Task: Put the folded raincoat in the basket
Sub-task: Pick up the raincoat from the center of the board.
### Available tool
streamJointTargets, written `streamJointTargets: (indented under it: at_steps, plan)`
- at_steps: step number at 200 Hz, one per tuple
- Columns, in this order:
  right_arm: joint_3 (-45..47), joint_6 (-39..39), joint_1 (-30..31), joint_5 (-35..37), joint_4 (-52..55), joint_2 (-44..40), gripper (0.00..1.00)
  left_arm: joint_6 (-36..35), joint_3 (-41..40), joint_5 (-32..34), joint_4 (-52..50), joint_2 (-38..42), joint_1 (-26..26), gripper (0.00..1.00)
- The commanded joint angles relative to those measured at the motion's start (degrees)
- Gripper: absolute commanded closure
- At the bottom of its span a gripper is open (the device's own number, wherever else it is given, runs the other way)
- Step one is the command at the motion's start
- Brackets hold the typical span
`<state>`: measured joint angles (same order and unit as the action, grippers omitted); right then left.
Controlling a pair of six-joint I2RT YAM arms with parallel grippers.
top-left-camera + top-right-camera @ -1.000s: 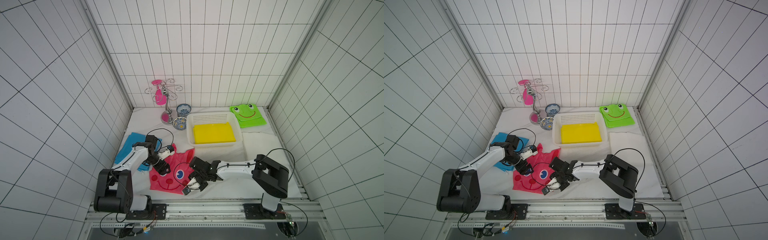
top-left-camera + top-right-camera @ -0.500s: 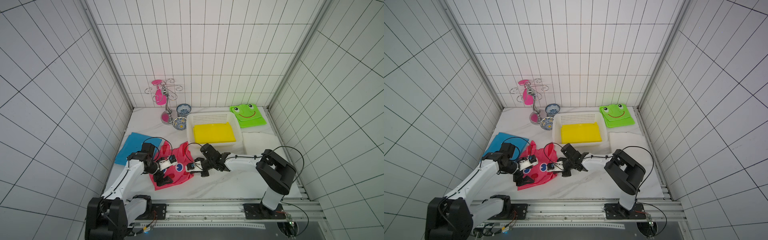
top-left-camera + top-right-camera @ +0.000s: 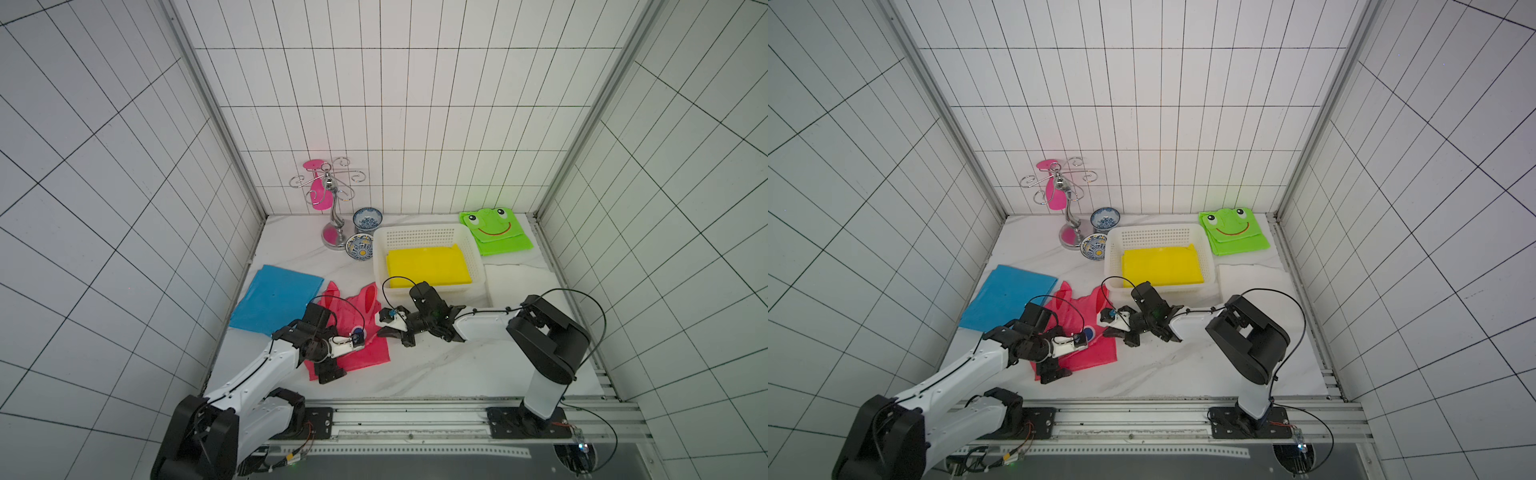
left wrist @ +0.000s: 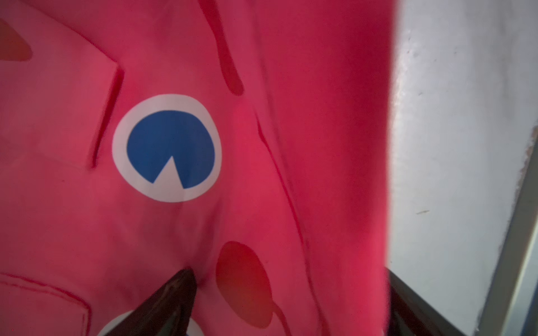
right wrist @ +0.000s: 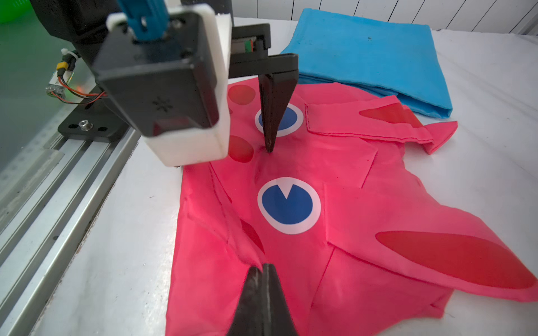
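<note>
Lately an edge of the pink raincoat [image 3: 372,353] had swung toward the white basket [image 3: 417,230].
My right jaws, the nearer pair, pinched that edge; left jaws hung released.

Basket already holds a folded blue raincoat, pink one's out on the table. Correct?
Not quite: the basket holds a yellow raincoat, not a blue one, as both top views show. The blue raincoat lies on the table beside the pink raincoat, which is out on the table as you said.
</note>
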<state>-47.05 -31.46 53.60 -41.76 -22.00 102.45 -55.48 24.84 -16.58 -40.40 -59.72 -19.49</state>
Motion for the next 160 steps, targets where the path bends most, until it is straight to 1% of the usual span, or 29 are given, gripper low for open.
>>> streamJointTargets:
  at_steps: [1,23,38,54,69,73,79,88,97,108,115,123,138,155,160]
  plan:
    - [0.9,-6.3,-0.4,-1.1,4.6,-0.4,1.0,2.5,-0.2,3.5,4.5,0.5,-2.3,0.03]
    - [0.2,-12.9,-0.4,1.4,10.0,-0.8,1.0,3.6,-0.3,7.8,5.7,-0.2,-5.1,0.06]
    - [-0.9,-16.7,-0.6,2.5,14.5,-0.5,1.0,3.6,-0.3,9.8,5.8,-0.4,-5.5,0.08]
    - [-0.9,-17.8,-0.6,2.6,15.2,0.0,1.0,3.1,-0.5,12.1,5.4,-0.7,-5.6,0.13]
    - [-0.7,-17.7,-0.6,2.3,14.8,0.5,1.0,1.3,-1.6,14.2,5.7,-1.4,-5.8,0.2]
    - [-0.6,-17.6,-0.6,2.2,14.5,0.6,1.0,1.0,-2.0,14.9,6.0,-1.7,-5.9,0.24]
    - [-0.4,-17.3,-0.7,2.0,14.0,0.6,1.0,0.3,-2.4,15.5,6.2,-2.3,-5.9,0.32]
    - [0.0,-16.8,-0.7,2.0,13.1,0.6,1.0,0.1,-2.5,16.1,6.0,-3.2,-6.2,0.52]
    - [0.4,-16.2,-0.7,2.0,12.1,0.5,1.0,0.8,-1.7,16.4,5.0,-4.1,-6.4,0.66]
    - [0.9,-15.6,-0.7,2.0,11.2,0.2,1.0,1.0,-0.1,15.6,2.5,-5.0,-6.4,0.81]
    - [1.2,-15.3,-0.7,2.0,10.6,0.0,0.97,0.8,0.8,14.5,0.7,-5.1,-6.4,0.89]
    - [1.7,-15.0,-0.7,2.1,9.7,-0.4,0.95,0.6,1.9,13.6,-1.1,-5.2,-6.4,1.0]
    - [2.9,-14.7,-0.7,2.7,8.2,-1.3,0.89,-0.5,3.4,12.4,-4.3,-4.4,-6.4,1.0]
    - [4.9,-14.2,-0.6,3.4,5.3,-2.7,0.75,-1.5,5.1,11.7,-8.4,-2.4,-6.4,1.0]
    - [5.7,-14.0,-0.5,3.6,4.4,-3.2,0.73,-1.6,5.8,11.3,-9.7,-1.6,-6.4,1.0]
